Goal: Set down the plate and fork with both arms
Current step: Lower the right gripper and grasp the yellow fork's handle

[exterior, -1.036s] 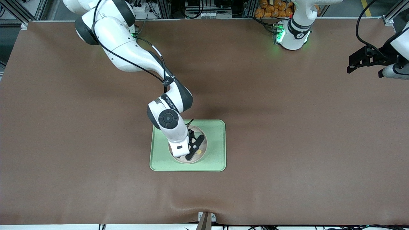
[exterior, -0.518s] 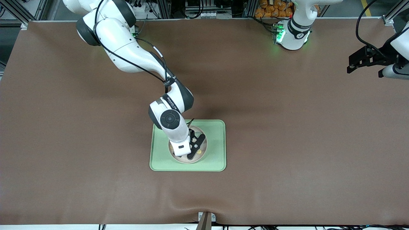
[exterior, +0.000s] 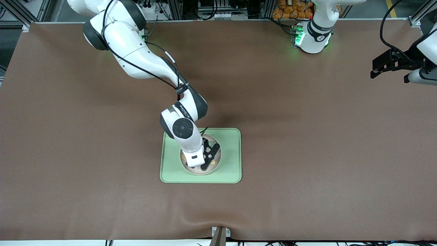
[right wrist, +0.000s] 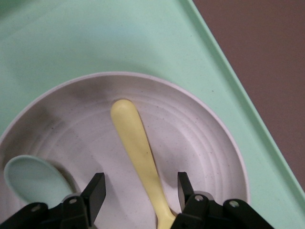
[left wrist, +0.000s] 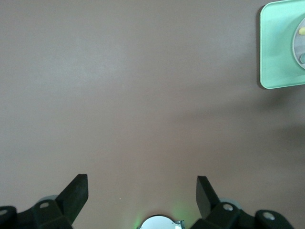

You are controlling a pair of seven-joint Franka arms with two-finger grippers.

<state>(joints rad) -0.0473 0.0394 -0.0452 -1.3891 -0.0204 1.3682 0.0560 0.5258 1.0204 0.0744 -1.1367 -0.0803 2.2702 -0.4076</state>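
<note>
Already fork [right wrist: 138,157] lies loose in plate [right wrist: 209,157] between spread right gripper [right wrist: 138,195] fingers; careless lift may snag handle. Left gripper [left wrist: 142,196] waits spread near table edge.

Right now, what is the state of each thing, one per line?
plate: resting on the tray
fork: lying in the plate, not gripped
spoon: lying in the plate beside the fork
tray: flat on the table
right gripper: open, over the fork
left gripper: open, waiting over bare table
</note>
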